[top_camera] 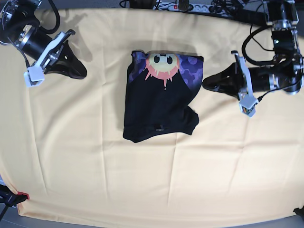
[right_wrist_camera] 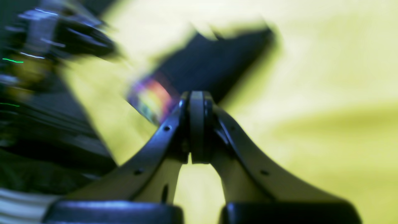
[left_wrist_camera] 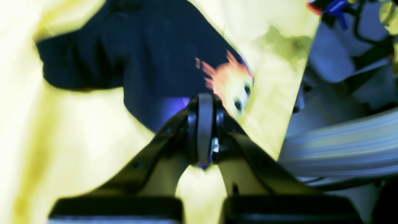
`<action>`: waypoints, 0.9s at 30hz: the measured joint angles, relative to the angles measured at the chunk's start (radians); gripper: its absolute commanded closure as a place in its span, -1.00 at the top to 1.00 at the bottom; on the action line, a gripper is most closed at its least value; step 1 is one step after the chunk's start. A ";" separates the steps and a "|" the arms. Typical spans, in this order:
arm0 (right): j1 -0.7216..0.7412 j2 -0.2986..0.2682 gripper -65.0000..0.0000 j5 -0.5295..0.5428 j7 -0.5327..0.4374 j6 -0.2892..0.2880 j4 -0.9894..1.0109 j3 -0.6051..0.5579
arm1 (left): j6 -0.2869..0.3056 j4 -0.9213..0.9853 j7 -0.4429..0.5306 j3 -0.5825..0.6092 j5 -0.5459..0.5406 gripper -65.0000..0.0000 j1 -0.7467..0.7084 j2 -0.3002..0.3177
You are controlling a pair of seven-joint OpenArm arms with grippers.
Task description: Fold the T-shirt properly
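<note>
My left end effector (left_wrist_camera: pixel 205 124) fills the wrist view, jaws pressed together on nothing; the right end effector (right_wrist_camera: pixel 196 124) looks the same. Both sit off the T-shirt (top_camera: pixel 159 102), which I see folded mid-surface (top_camera: pixel 95 180) on yellow cloth, printed face toward the far edge.

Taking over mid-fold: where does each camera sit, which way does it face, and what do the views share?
Left wrist: behind the left pincer, jaws together, facing the T-shirt and its cartoon face.
Right wrist: behind the right pincer, jaws together, facing a blurred corner of the shirt.
Base: overhead, looking down on the yellow tablecloth, both arms at the far corners, neither holding cloth.
Shared: all three views show the T-shirt and the cloth under it.
</note>
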State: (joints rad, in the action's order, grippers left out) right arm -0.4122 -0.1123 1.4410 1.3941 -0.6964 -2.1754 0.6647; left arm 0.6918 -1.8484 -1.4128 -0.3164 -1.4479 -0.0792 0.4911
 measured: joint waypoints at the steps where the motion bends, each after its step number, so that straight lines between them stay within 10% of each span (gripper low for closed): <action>1: -0.035 0.002 -1.00 0.008 0.002 0.000 -0.015 0.037 | 0.000 -0.044 0.000 -0.040 -0.002 -1.00 -0.042 0.002; 13: -0.433 -0.004 -1.00 0.011 0.017 0.000 -0.137 0.315 | -0.011 -0.430 0.011 -0.415 -0.013 -1.00 -0.693 -0.002; 21: -0.686 -0.012 -1.00 0.014 0.013 -0.001 0.033 0.306 | 0.000 -0.391 0.035 -0.450 0.098 -1.00 -1.142 -0.090; 27: -0.687 -0.097 -1.00 0.028 -0.002 -0.001 0.389 0.150 | 0.003 -0.155 0.174 -0.436 0.138 -1.00 -1.161 -0.125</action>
State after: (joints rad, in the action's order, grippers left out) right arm -1.0992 -0.2096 1.4689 1.3918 -0.6971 -1.7866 0.8146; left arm 0.6945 -2.0033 -1.2388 -0.7528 -1.3098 -1.2404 0.3664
